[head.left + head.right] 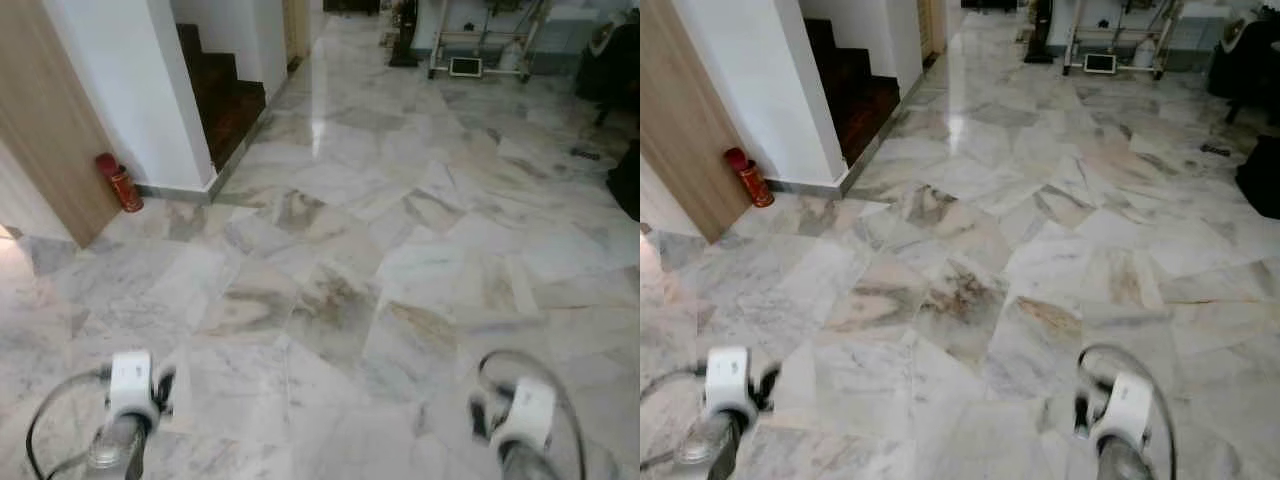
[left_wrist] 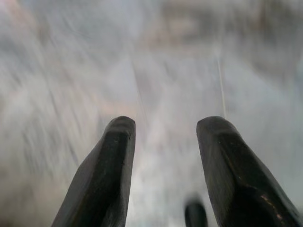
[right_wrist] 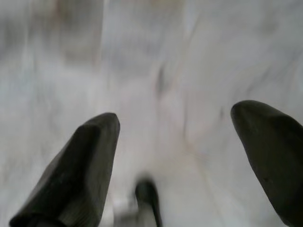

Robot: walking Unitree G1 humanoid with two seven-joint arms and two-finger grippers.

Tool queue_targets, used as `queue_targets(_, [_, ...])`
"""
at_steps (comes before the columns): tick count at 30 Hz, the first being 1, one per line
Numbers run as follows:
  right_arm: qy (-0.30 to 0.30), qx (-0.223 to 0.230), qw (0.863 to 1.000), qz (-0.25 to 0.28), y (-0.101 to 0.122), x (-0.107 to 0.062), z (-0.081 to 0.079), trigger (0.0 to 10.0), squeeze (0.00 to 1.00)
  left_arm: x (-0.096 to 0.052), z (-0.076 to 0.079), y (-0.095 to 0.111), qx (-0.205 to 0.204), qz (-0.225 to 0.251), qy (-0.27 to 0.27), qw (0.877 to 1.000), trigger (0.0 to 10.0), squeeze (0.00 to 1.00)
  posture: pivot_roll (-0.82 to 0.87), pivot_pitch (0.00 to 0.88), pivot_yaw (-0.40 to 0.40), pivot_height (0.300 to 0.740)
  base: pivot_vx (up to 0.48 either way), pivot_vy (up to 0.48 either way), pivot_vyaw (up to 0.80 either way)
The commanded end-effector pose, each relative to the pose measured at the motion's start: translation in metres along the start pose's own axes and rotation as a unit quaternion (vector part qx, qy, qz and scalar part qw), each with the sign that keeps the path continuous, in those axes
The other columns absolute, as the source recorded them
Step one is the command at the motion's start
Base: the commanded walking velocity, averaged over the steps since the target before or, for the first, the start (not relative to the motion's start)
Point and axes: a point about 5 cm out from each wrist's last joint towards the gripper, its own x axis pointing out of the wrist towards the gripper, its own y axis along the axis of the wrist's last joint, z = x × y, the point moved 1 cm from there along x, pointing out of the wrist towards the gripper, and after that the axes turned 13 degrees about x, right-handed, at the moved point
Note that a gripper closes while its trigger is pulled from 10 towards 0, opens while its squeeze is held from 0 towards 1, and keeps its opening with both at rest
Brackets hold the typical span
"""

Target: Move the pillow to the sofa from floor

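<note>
Hanging over glossy veined marble floor [image 1: 400,200], left hand [image 2: 163,137] and right hand [image 3: 175,137] seem spread, empty.

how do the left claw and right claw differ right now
The left claw has its fingers set closer together; the right claw is spread wider. In the head view, the left claw sits nearer the wooden panel, the right claw toward open floor. Both are open, empty, hanging over marble.

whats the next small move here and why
Probably keep walking or turn to look around: both grippers, left and right, hang open with nothing between the fingers over bare marble floor, with a red extinguisher and stairs ahead, so nothing to grasp yet.
</note>
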Motion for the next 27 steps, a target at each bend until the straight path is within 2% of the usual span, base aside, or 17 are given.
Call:
queue_targets(1, [0.006, -0.034, 0.999, -0.036, -0.014, -0.001, -0.002, 10.0, 0.0, -0.005, 0.012, -0.026, 0.003, -0.067, -0.024, 0.997, 10.0, 0.0, -0.04, 0.0, 0.04, 0.74, 0.0, 0.0, 0.0])
queue_targets(2, [0.003, -0.036, 0.998, -0.044, -0.018, -0.001, -0.001, 10.0, 0.0, -0.007, 0.015, -0.032, 0.005, -0.083, -0.027, 0.996, 10.0, 0.0, -0.04, 0.0, 0.04, 0.74, 0.0, 0.0, 0.0])
queue_targets(3, [-0.002, -0.013, 0.998, -0.054, -0.023, -0.002, -0.001, 10.0, 0.0, -0.012, 0.021, -0.047, 0.002, -0.114, -0.026, 0.993, 10.0, 0.0, -0.06, 0.0, 0.051, 0.74, 0.0, 0.0, 0.0])
queue_targets(5, [-0.003, 0.004, 0.998, -0.056, -0.025, -0.002, -0.002, 10.0, 0.0, -0.015, 0.025, -0.054, -0.007, -0.129, -0.023, 0.991, 10.0, 0.0, -0.06, 0.0, 0.051, 0.74, 0.0, 0.0, 0.0])
queue_targets(6, [0.001, 0.009, 0.998, -0.057, -0.026, -0.002, -0.004, 10.0, 0.0, -0.016, 0.027, -0.056, -0.023, -0.13, -0.019, 0.991, 10.0, 0.0, -0.06, 0.0, 0.047, 0.74, 0.0, 0.0, 0.0])
queue_targets(12, [0.012, -0.013, 0.997, -0.075, -0.032, -0.002, -0.008, 10.0, 0.0, -0.024, 0.032, -0.071, -0.045, -0.155, -0.018, 0.987, 10.0, 0.0, -0.05, 0.0, 0.041, 0.74, 0.0, 0.0, 0.0])
queue_targets(17, [0.011, -0.016, 0.997, -0.073, -0.029, -0.001, -0.008, 10.0, 0.0, -0.024, 0.033, -0.072, -0.039, -0.155, -0.023, 0.987, 10.0, 0.0, -0.04, 0.0, 0.039, 0.74, 0.0, 0.0, 0.0])
queue_targets(20, [0.02, -0.039, 0.996, -0.075, -0.03, -0.002, -0.008, 10.0, 0.0, -0.021, 0.031, -0.068, -0.04, -0.148, -0.017, 0.988, 10.0, 0.0, -0.03, 0.0, 0.03, 0.74, 0.0, 0.0, 0.0])
queue_targets(27, [0.019, -0.038, 0.996, -0.076, -0.032, -0.002, -0.008, 10.0, 0.0, -0.023, 0.026, -0.071, -0.041, -0.153, -0.015, 0.987, 10.0, 0.0, -0.04, 0.0, 0.04, 0.74, 0.0, 0.0, 0.8])
